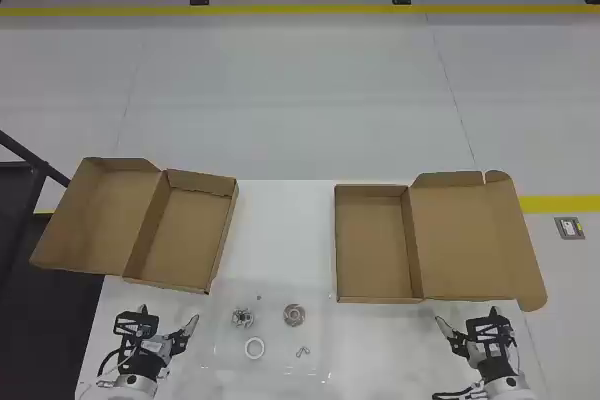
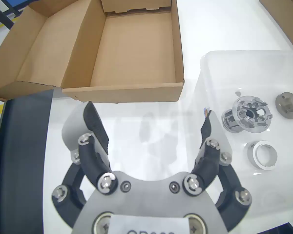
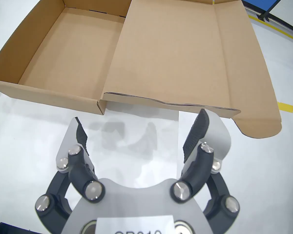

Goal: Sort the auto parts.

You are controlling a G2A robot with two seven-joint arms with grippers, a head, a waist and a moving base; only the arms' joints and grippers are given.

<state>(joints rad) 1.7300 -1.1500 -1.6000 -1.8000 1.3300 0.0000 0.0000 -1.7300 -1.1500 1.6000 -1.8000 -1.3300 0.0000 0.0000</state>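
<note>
Several metal auto parts lie in a clear plastic tray point(image 1: 325, 372) point(image 2: 210, 59) at the table's front middle: a toothed hub point(image 1: 243, 318) point(image 2: 249, 116), a flanged bushing point(image 1: 294, 315) point(image 2: 289, 103), a pale ring point(image 1: 255, 347) point(image 2: 261, 155) and a small clip point(image 1: 302, 351). My left gripper point(image 1: 168, 335) point(image 2: 149, 119) stands open over bare table left of the tray, nothing between its fingers. Far to the right of the tray, my right gripper point(image 1: 458, 335) point(image 3: 141, 126) is open too, in front of the right box's lid.
An open cardboard box point(image 1: 180, 235) point(image 2: 134, 49) sits at the back left, its lid folded out leftward. A second open box point(image 1: 372, 245) point(image 3: 63, 42) sits at the back right, lid point(image 1: 470, 240) point(image 3: 185, 49) spread to the right. A black strip point(image 2: 22, 147) borders the table's left edge.
</note>
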